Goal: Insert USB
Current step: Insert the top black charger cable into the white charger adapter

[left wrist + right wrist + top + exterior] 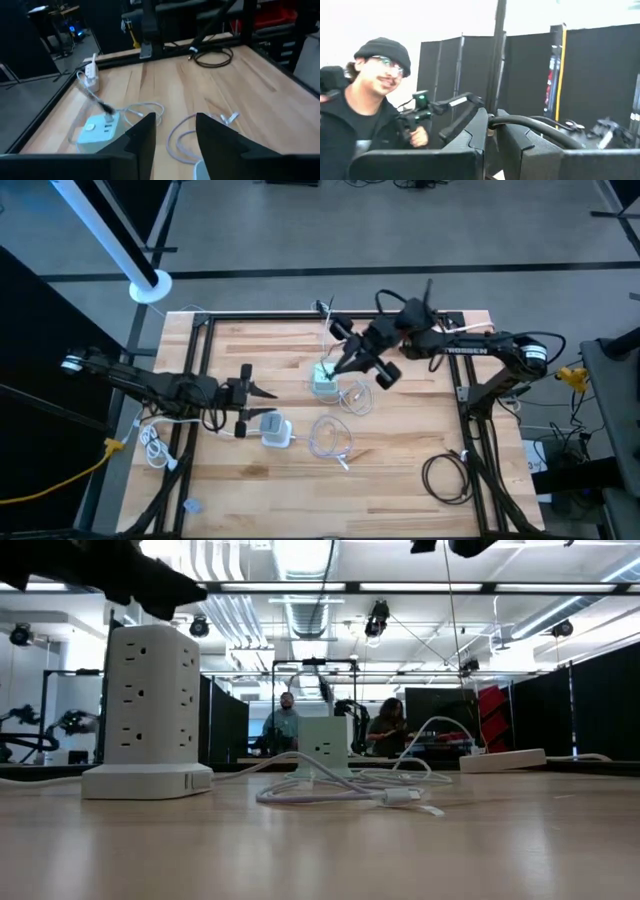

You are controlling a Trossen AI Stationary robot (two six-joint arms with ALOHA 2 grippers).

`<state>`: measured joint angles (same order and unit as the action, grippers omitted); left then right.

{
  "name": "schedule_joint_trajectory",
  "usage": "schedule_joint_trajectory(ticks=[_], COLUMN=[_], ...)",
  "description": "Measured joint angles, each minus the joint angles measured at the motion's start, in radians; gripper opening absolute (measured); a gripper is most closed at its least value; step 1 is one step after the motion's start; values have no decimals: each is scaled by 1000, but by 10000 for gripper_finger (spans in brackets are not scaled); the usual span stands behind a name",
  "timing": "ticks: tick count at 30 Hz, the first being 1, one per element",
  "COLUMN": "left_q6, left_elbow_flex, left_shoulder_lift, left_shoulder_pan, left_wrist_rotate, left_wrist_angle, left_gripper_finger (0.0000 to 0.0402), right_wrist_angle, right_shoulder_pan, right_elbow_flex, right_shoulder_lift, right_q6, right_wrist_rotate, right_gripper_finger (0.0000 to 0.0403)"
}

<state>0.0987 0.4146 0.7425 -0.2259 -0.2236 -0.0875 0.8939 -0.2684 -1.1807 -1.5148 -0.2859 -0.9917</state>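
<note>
A pale green power cube [325,383] stands on the table's middle; in the left wrist view the cube [97,131] has a dark plug [106,111] on its top face. My right gripper [338,360] hovers well above and to the right of it, shut on a dark cable [535,125]. My left gripper [268,395] is open over the table's left half, beside a white power tower [276,430], which stands tall in the low view [150,710]. Its fingers [142,137] touch nothing. A white cable [332,438] lies looped between the two towers. My right gripper pinches the dark cable [493,121] between its two fingers, and the cable curves away past one finger. The fingers point roughly level, slanting toward the table's left. The held stretch is clear of the table. The fingers hide the cable's end, so which part it has cannot be told.
A black coiled cable [447,477] lies near the right near corner, and white cables [155,445] lie off the left edge. A white power strip [90,75] sits at the far edge. A dark frame [200,320] borders the table. People [288,725] are in the room behind it.
</note>
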Motion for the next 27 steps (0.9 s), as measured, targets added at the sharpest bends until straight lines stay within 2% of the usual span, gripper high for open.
schedule_joint_trajectory(ticks=[7,11,13,17,21,22,27], left_q6=[-31,-38,-90,-288,-505,-551,-840], left_elbow_flex=[27,124,198,382,538,572,640], left_shoulder_lift=[-5,-6,9,84,208,238,358], left_shoulder_pan=[-11,-30,-30,-33,-60,-68,-102], left_wrist_rotate=[-4,-7,-36,-124,-134,-130,57], left_wrist_angle=[6,75,205,626,937,990,1191], left_gripper_finger=[98,84,76,62,49,46,40], right_wrist_angle=[-3,1,0,4,0,0,0], right_shoulder_pan=[-21,-29,-29,-48,-77,-85,-115], right_elbow_flex=[82,136,161,199,244,255,313], right_shoulder_lift=[87,138,150,164,165,166,166], right_q6=[53,96,120,131,157,163,198], right_wrist_rotate=[-4,1,7,14,19,19,24], right_gripper_finger=[14,14,14,14,14,14,14])
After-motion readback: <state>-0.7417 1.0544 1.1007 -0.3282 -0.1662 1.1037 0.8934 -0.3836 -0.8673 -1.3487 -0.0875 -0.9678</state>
